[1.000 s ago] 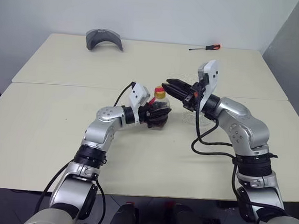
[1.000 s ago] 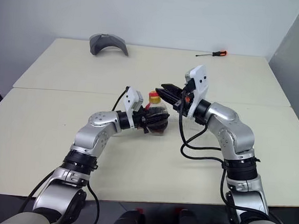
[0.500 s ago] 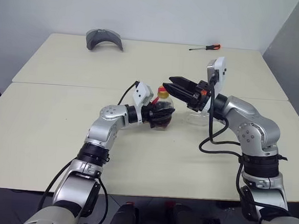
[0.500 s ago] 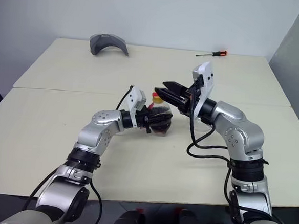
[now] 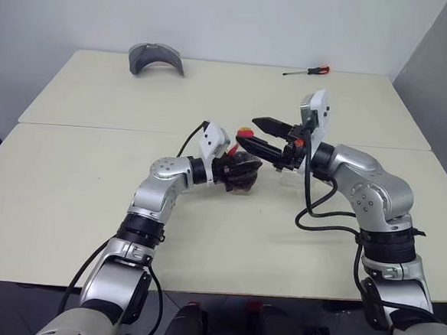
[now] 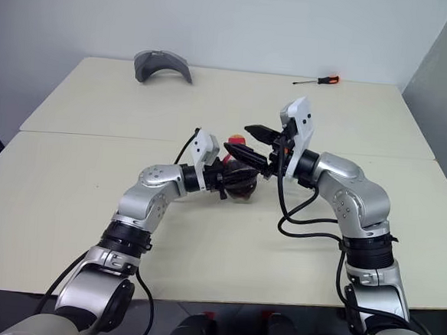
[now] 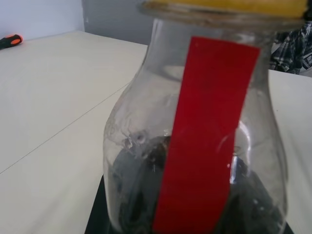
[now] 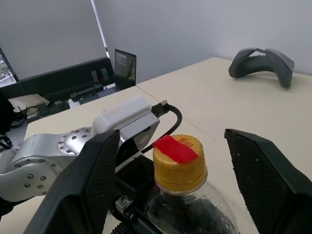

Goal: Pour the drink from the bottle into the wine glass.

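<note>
The bottle (image 5: 243, 167) stands upright near the middle of the table (image 5: 68, 195). It is clear with a red strip (image 7: 204, 131), and its yellow-and-red cap (image 8: 179, 163) is on. The dark drink (image 5: 244, 181) fills its lower part. My left gripper (image 5: 237, 171) is shut on the bottle's body from the left. My right gripper (image 5: 247, 131) comes in level from the right and is open. Its black fingers (image 8: 83, 190) stand on either side of the cap without touching it. The wine glass (image 5: 286, 174) shows only as a faint clear shape under my right wrist.
A grey curved object (image 5: 156, 58) lies at the far left of the table. An orange-handled screwdriver (image 5: 307, 70) lies at the far right. A seam (image 5: 96, 128) crosses the table where two tops join. A black cable (image 5: 316, 216) loops below my right forearm.
My right gripper has gone from shut to open, and its fingers now straddle the bottle's cap. The left gripper has kept its hold on the bottle in the same place.
</note>
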`<state>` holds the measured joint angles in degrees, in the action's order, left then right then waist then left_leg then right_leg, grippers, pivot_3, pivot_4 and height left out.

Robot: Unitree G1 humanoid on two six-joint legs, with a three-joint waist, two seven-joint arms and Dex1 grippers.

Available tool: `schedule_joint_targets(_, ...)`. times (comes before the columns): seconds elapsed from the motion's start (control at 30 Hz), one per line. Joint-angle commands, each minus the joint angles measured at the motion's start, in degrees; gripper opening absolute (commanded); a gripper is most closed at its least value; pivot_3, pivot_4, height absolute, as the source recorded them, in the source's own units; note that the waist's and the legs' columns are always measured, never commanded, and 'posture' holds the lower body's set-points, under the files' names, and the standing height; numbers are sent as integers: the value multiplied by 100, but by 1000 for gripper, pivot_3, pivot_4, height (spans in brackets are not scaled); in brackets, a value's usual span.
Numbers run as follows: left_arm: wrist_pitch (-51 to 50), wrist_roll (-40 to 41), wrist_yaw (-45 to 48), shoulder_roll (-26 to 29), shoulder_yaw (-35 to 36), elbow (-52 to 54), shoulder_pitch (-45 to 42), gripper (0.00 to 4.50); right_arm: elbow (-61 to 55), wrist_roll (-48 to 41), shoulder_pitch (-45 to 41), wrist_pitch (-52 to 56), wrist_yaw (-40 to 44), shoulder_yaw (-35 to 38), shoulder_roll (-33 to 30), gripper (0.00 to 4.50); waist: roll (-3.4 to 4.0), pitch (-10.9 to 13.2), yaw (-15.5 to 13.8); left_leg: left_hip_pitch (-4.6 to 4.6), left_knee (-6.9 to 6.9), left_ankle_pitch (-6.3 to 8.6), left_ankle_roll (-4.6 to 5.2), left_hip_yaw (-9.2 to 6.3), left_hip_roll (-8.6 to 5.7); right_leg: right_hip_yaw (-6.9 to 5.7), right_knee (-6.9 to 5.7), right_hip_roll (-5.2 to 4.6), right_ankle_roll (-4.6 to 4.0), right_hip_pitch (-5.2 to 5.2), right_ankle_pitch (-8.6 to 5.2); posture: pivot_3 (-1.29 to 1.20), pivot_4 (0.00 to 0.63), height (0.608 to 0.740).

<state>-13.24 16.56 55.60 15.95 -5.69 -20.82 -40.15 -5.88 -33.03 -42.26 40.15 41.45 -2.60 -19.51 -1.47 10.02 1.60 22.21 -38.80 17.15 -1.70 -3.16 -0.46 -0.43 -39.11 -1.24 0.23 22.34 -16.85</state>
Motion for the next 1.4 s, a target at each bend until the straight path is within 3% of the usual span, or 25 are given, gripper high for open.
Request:
schedule_joint_targets(0.03, 63, 40, -14, -21, 49, 270, -112, 1150, -31, 29, -180, -167, 124, -15, 17, 3635, 0, 0, 1, 0, 0, 0, 0, 0, 0, 0, 0, 0, 0, 0, 0, 0, 150, 740)
schedule_joint_targets(0.43, -81, 92, -16, -1, 68, 401, -134, 1134, 564, 313, -419, -578, 467, -160, 128, 3635, 0, 0, 1, 0, -1, -4, -7, 0, 0, -1, -1, 0, 0, 0, 0, 0, 150, 740)
schedule_joint_targets(0.57, -128, 102, -29, 8, 90, 444, -122, 1134, 681, 284, -455, -619, 561, -107, 144, 2861, 0, 0, 1, 0, -1, -4, -7, 0, 0, -1, -1, 0, 0, 0, 0, 0, 150, 740)
schedule_joint_targets(0.73, -142, 94, -38, 21, 80, 510, -56, 1133, 701, 185, -459, -581, 637, -47, 193, 1226, 0, 0, 1, 0, -1, -4, -8, -1, 0, -1, -1, 0, 0, 0, 0, 0, 150, 740)
schedule_joint_targets(0.9, -236, 132, -22, 62, 64, 723, 39, 1133, 709, 192, -476, -641, 690, -34, 227, 1225, 0, 0, 2, 0, -1, -4, -8, -1, 0, 0, -1, 0, 0, 0, 0, 0, 150, 740)
schedule_joint_targets(1.03, -688, 465, 250, 349, 108, 1502, 352, 1132, 561, 73, -570, -579, 1172, -173, 140, 1225, 6, 4, 24, 0, 0, -4, -8, 0, 1, 2, -2, 0, 0, 2, 0, 0, 150, 740)
schedule_joint_targets(1.1, -1139, 859, 473, 602, 134, 2241, 629, 1108, 499, 111, -684, -662, 2110, -573, -139, 1225, 14, 9, 25, 0, 0, -4, -8, -1, 1, 1, -4, 0, -1, 3, 0, 0, 150, 740)
schedule_joint_targets(1.27, -2062, 1799, 1052, 1471, 308, 3746, 1272, 1096, 877, 66, -1224, -669, 3526, -1071, -370, 1225, 24, 15, 34, 6, 0, -3, -6, -8, 2, -3, 0, 0, -1, 4, 0, 0, 150, 740)
schedule_joint_targets(1.37, -2393, 2153, 1081, 1830, 454, 4170, 1486, 1093, 1291, 212, -1481, -887, 3931, -1182, -336, 1225, 36, 22, 22, -6, 0, 4, 7, -9, 4, -4, -2, 1, -2, -2, 0, 0, 150, 740)
schedule_joint_targets(1.4, -2427, 2212, 1059, 1890, 486, 4243, 1546, 1087, 1425, 247, -1542, -945, 4005, -1179, -323, 1575, 36, 22, 10, -11, 0, 6, 10, -11, 4, -7, -1, 1, -2, -6, 0, 0, 150, 740)
